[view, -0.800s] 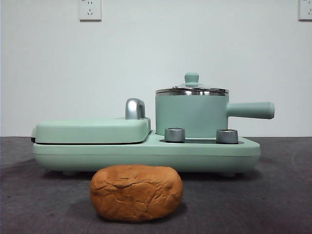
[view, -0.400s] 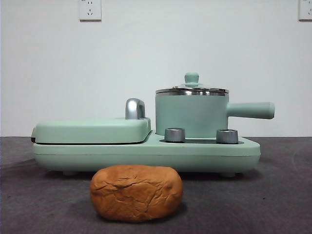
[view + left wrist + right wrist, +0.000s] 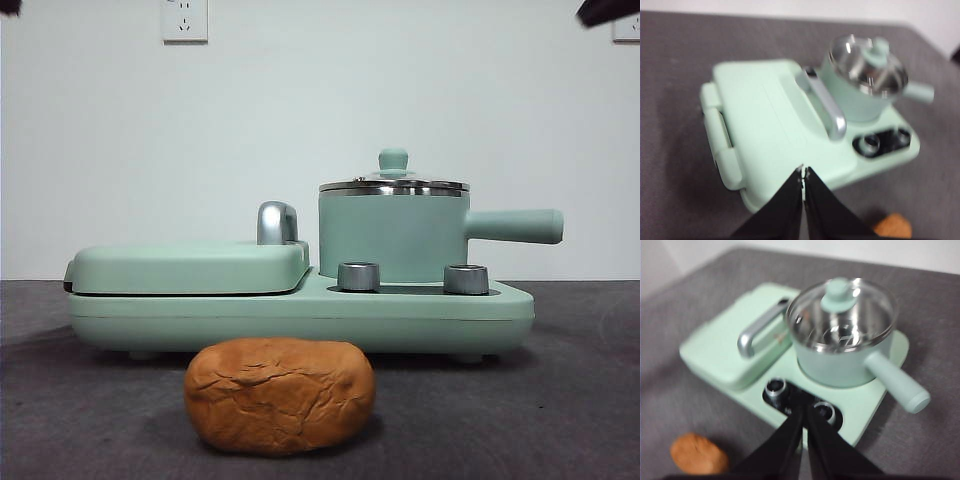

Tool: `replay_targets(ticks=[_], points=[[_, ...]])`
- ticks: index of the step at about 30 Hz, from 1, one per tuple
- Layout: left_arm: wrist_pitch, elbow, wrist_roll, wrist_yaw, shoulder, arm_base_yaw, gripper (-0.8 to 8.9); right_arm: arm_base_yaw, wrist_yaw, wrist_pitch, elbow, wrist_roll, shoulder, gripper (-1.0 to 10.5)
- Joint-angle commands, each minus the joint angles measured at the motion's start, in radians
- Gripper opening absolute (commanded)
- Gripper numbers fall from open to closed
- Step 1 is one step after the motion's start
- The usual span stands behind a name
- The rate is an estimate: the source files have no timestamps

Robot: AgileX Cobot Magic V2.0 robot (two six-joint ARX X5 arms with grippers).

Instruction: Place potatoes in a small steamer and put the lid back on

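The potato (image 3: pixel 279 396), an orange-brown wrinkled lump, lies on the grey table in front of the appliance; it also shows as potato (image 3: pixel 698 454) and, partly, potato (image 3: pixel 893 226). The small steamer (image 3: pixel 393 235), mint green with a long side handle (image 3: pixel 514 226), stands on the right of the base, with the glass lid (image 3: pixel 393 183) on it. From above I see steamer (image 3: pixel 845 362) and lid (image 3: pixel 840 315), steamer (image 3: pixel 860 97) and lid (image 3: pixel 867 62). My left gripper (image 3: pixel 803 172) is shut, high above the griddle. My right gripper (image 3: pixel 805 410) is shut, high above the knobs.
The mint-green base (image 3: pixel 300 318) carries a flat lidded griddle (image 3: pixel 190 268) with a steel handle (image 3: pixel 277 222) on the left and two steel knobs (image 3: pixel 359 276) in front of the steamer. Black arm tips (image 3: pixel 608 10) show at both top corners. Wall sockets (image 3: pixel 184 19) hang behind.
Black arm tips have come into the top left and top right corners of the front view. The potato, steamer and lid have not moved.
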Motion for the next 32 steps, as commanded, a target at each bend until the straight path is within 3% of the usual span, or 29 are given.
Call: replay_targets(ticks=[1,6,8,11,14,22,32], points=[[-0.02,0.019,0.192,0.004,0.021,-0.03,0.09,0.068,0.044,-0.015,0.019,-0.131,0.02,0.1],[-0.05,0.019,0.246,0.004,0.033,-0.095,0.51,0.157,0.109,-0.071,0.019,-0.231,0.034,0.2],[-0.047,0.019,0.261,0.004,0.032,-0.112,1.66,0.172,0.123,-0.085,0.019,-0.246,0.034,0.5],[-0.048,0.019,0.264,0.004,0.032,-0.125,2.93,0.174,0.124,-0.093,0.019,-0.248,0.033,2.0],[-0.042,0.019,0.264,0.004,0.032,-0.129,2.94,0.174,0.124,-0.093,0.019,-0.248,0.034,3.0],[0.019,0.019,0.27,0.004,0.042,-0.134,2.89,0.174,0.124,-0.093,0.019,-0.244,0.034,3.2],[0.329,0.019,0.269,0.002,0.248,-0.201,2.89,0.174,0.124,-0.092,0.019,-0.236,0.034,3.2]])
